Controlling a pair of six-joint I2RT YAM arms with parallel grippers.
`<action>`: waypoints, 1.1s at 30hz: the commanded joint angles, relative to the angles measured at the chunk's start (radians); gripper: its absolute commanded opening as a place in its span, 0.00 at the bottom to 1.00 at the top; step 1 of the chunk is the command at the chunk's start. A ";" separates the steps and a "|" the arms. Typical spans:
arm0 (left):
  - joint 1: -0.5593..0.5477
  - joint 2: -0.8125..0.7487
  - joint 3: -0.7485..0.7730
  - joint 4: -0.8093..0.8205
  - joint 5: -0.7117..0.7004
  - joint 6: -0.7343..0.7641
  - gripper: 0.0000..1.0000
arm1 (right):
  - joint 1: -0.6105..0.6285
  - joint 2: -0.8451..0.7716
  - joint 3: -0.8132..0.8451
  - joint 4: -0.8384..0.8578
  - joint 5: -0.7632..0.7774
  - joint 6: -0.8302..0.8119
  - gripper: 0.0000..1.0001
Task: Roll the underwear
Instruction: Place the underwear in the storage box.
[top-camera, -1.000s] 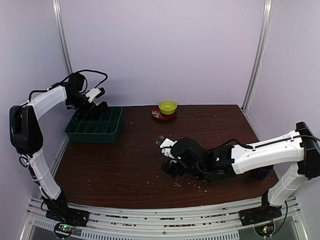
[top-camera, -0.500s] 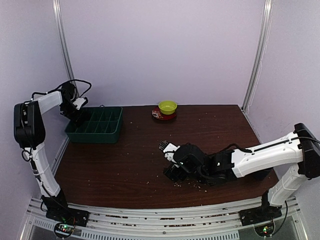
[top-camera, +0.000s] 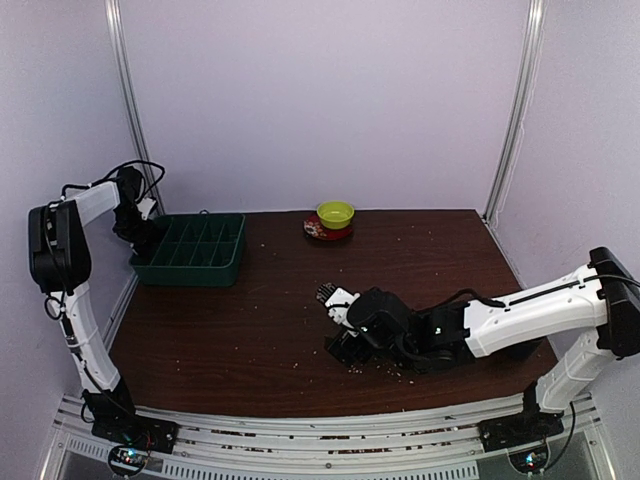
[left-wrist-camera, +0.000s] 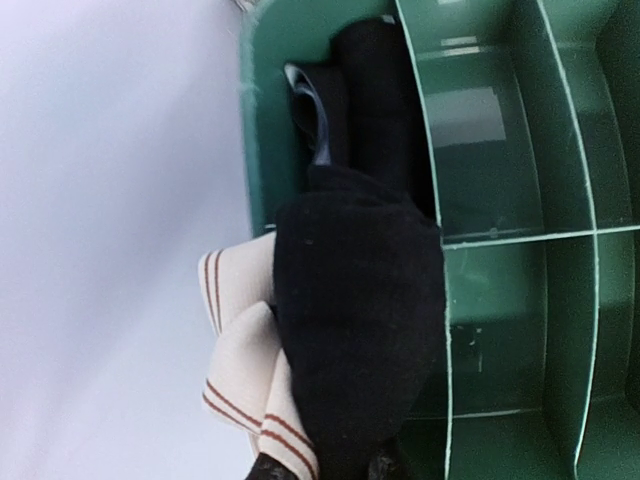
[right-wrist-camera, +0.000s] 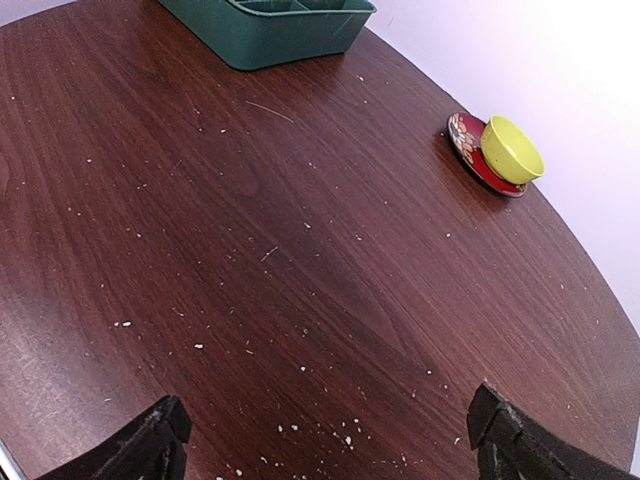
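In the left wrist view a rolled black underwear (left-wrist-camera: 360, 330) with a cream band striped in red-brown hangs at the left end of the green divided tray (left-wrist-camera: 500, 150). My left gripper (left-wrist-camera: 325, 470) is shut on its lower end. A second black underwear roll (left-wrist-camera: 375, 100) with a pale edge lies in the tray's end compartment just beyond. From above, the left gripper (top-camera: 140, 230) sits at the tray's (top-camera: 190, 250) far left end. My right gripper (top-camera: 340, 345) stands open, low over the bare table (right-wrist-camera: 300, 260), with nothing between its fingers (right-wrist-camera: 160, 445).
A yellow-green bowl (top-camera: 335, 213) on a red saucer stands at the back middle of the table, also seen as the bowl (right-wrist-camera: 510, 150) in the right wrist view. Pale crumbs are scattered over the dark wood. The left wall runs close beside the tray.
My left arm has swung left and down, from above the tray to its far left end, still holding the roll. The right arm has barely shifted.
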 joint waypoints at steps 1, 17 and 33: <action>0.006 0.034 -0.011 -0.028 -0.003 -0.048 0.00 | 0.011 -0.020 -0.009 0.016 0.002 0.008 1.00; 0.006 0.052 0.006 -0.179 -0.008 -0.087 0.00 | 0.030 -0.024 -0.002 0.008 0.024 -0.005 1.00; 0.006 0.186 0.014 -0.175 0.030 -0.095 0.00 | 0.051 -0.031 -0.005 0.009 0.050 -0.016 1.00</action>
